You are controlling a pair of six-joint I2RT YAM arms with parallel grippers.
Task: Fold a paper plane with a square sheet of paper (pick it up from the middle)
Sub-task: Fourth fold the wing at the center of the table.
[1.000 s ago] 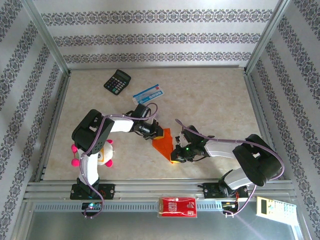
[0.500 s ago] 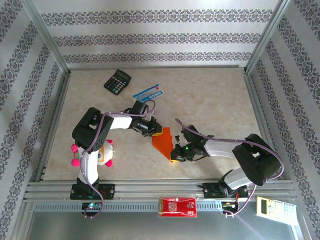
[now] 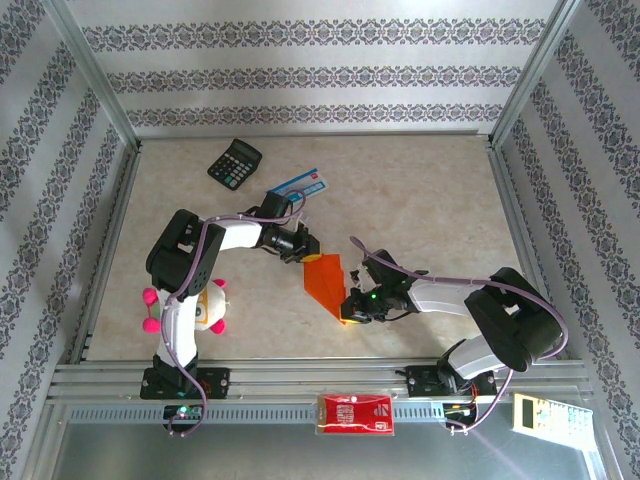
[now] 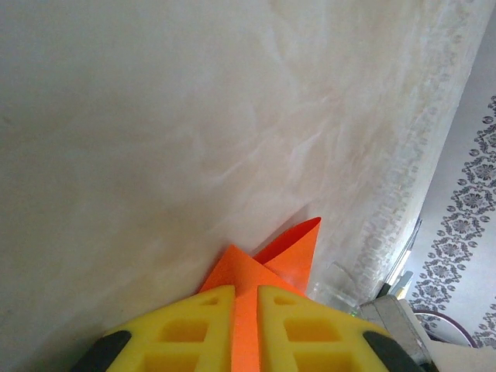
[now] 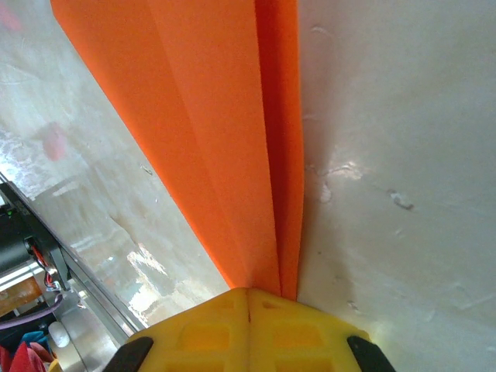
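Two sets of jaws meet the folded orange paper (image 3: pixel 325 283) from opposite ends, near the middle of the bench (image 3: pixel 430 200). The left gripper (image 3: pixel 308 250) is at the paper's far end. In its wrist view the yellow fingers (image 4: pixel 190 329) stand a narrow slit apart, with orange filling the slit and a pointed flap rising just beyond the tips; I cannot tell whether they pinch the paper or only straddle it. The right gripper (image 3: pixel 350 305) is at the near end. Its fingers (image 5: pixel 194 333) are pressed together, and the paper's long creased edge runs straight out from their seam, so these jaws hold the paper. A black calculator (image 3: pixel 234 161) lies well apart, toward the back left.
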